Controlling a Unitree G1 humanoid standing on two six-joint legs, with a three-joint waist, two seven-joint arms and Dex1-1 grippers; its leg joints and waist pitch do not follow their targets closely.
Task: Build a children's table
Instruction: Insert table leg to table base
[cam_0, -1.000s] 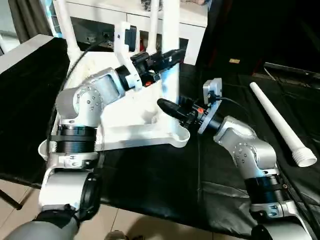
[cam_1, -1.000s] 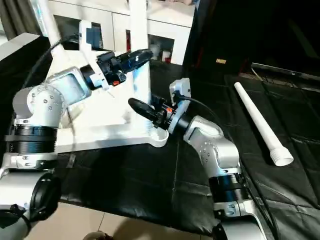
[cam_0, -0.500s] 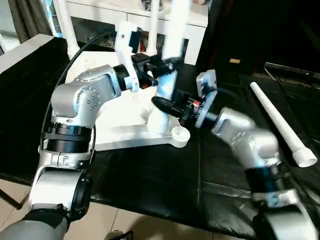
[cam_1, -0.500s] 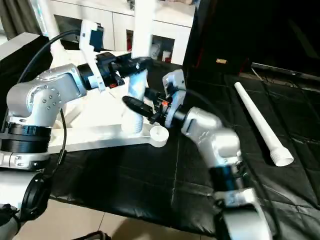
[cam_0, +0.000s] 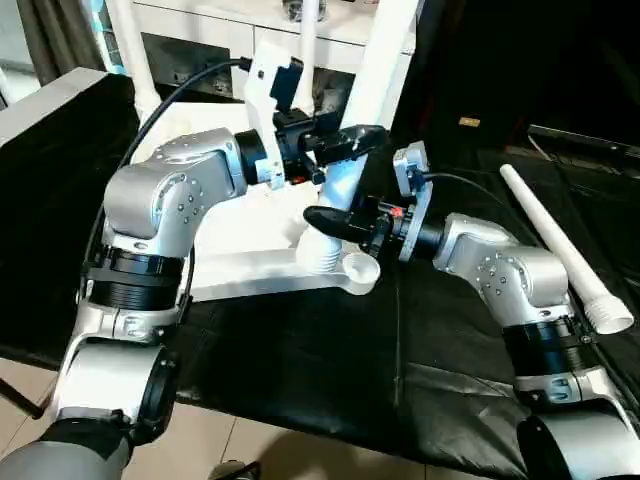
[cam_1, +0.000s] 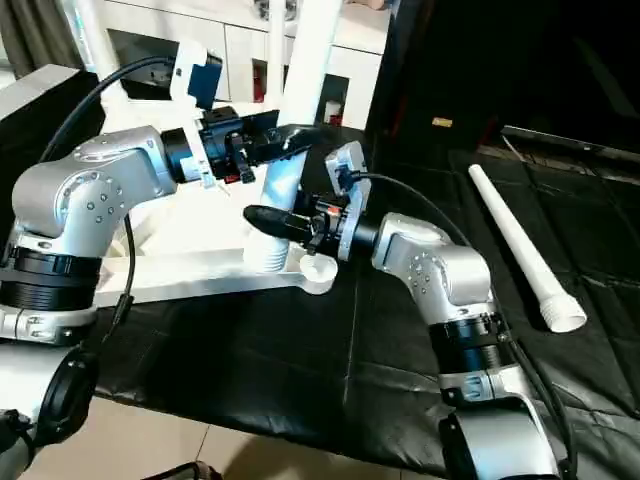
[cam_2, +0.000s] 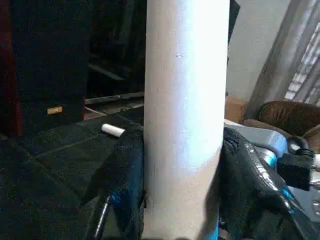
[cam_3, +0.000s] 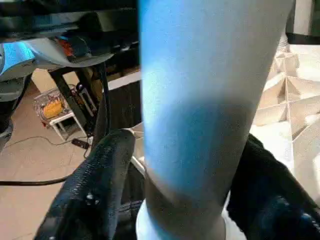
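Near the middle of the left eye view, the white leg (cam_0: 345, 185) now stands tilted, its top leaning toward the upper right of the frame and its threaded foot resting on the tabletop (cam_0: 240, 270) just beside the open corner socket (cam_0: 358, 268). A second ago it stood upright at that corner; half a second ago it had already shifted inward, baring the socket. So the leg has come off the socket rather than seating, and my reading is that it must be re-aligned over the socket before it can be screwed home.

The left gripper (cam_0: 352, 141) is clenched around the leg higher up, its black fingers (cam_2: 131, 165) pressing both sides of the tube. The right gripper (cam_0: 335, 222) sits lower, at the threaded end; its fingers (cam_3: 102, 175) flank the leg, but the right wrist view is too close to say whether they truly pinch it, so I cannot tell if it grips or merely brackets.

The eye views give the layout: the upside-down tabletop in the left centre on the black cloth (cam_0: 300, 370), two more legs (cam_0: 135, 60) rising from its far corners at the upper left, and a spare leg (cam_0: 560, 245) lying loose at the right. The left wrist view adds the tight contact on the tube and the spare leg's tip behind it. The right wrist view shows the ribbed underside (cam_3: 287, 107) beside the leg's base.
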